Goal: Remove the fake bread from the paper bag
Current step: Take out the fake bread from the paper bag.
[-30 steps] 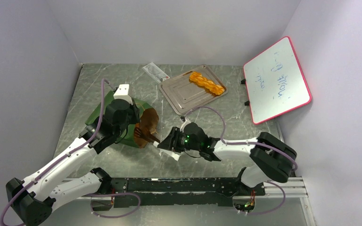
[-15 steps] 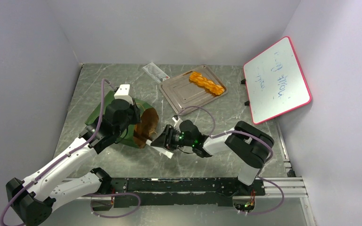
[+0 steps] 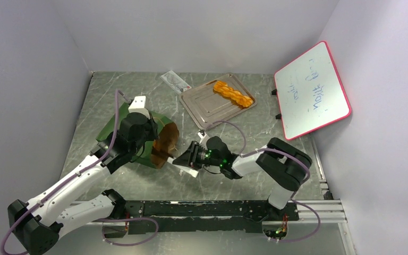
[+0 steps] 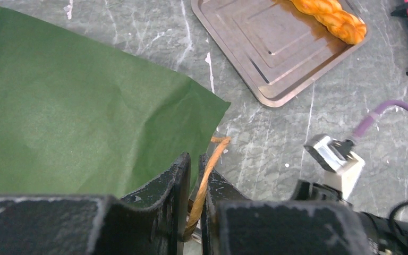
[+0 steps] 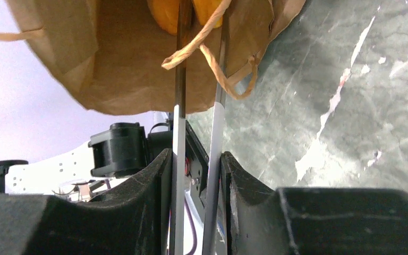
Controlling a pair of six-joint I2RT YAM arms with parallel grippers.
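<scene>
Grey marbled tabletop [image 3: 111, 87] below; my left gripper [image 4: 194, 202] clamps the tan looped handle [image 4: 208, 164] of the dark green paper bag [image 4: 74, 122], steadying its mouth. My right gripper [image 5: 200, 16] holds tongs reaching inside, straddling glossy orange toy bread [image 5: 162, 13] at their tips; gripped or not, I can't tell. Squeeze squarely, avoid the handle, withdraw straight.

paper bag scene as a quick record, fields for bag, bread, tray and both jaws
paper bag: lying on its side, green outside, brown mouth open toward the right jaws
bread in bag: orange piece visible just inside the mouth
bread out: braided stick lying on the tray
left jaws: shut on a tan handle of the bag
right jaws: holding tongs with tips inside the bag mouth at the orange piece, grip on it cannot be told
</scene>
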